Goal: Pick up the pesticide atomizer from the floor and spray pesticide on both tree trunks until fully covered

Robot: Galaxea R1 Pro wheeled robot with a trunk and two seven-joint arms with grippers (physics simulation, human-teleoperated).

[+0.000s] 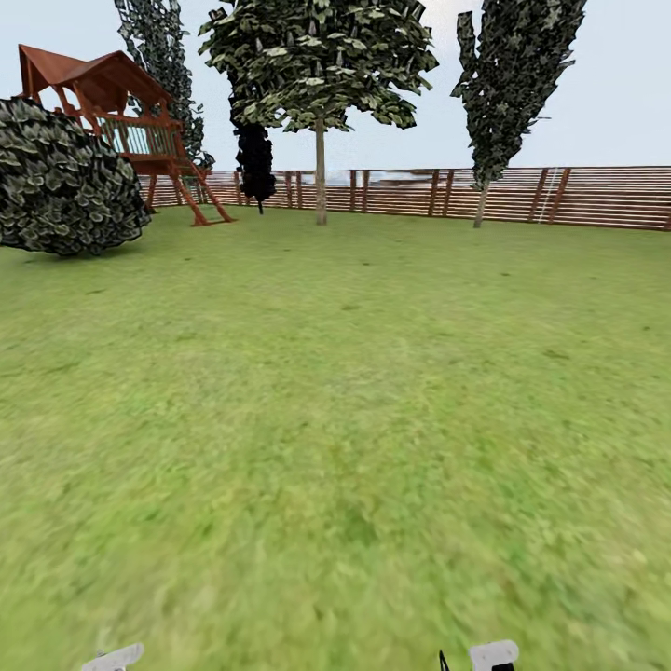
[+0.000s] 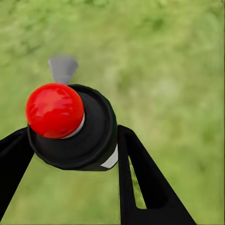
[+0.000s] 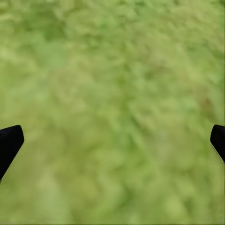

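Pesticide atomizer (image 2: 75, 129), red top toward camera, clamped between left gripper (image 2: 72, 150) fingers, above grass (image 1: 335, 419). Right gripper (image 3: 112, 140) jaws wide apart, holding nothing. Tree trunk (image 1: 321, 172) far ahead by fence (image 1: 559, 196); playhouse (image 1: 121, 121) far left.

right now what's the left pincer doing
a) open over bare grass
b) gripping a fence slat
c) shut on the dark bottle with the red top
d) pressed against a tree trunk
c: in the left wrist view the left pincer has its black fingers on either side of the pesticide atomizer, whose red top faces the camera, with grass behind.
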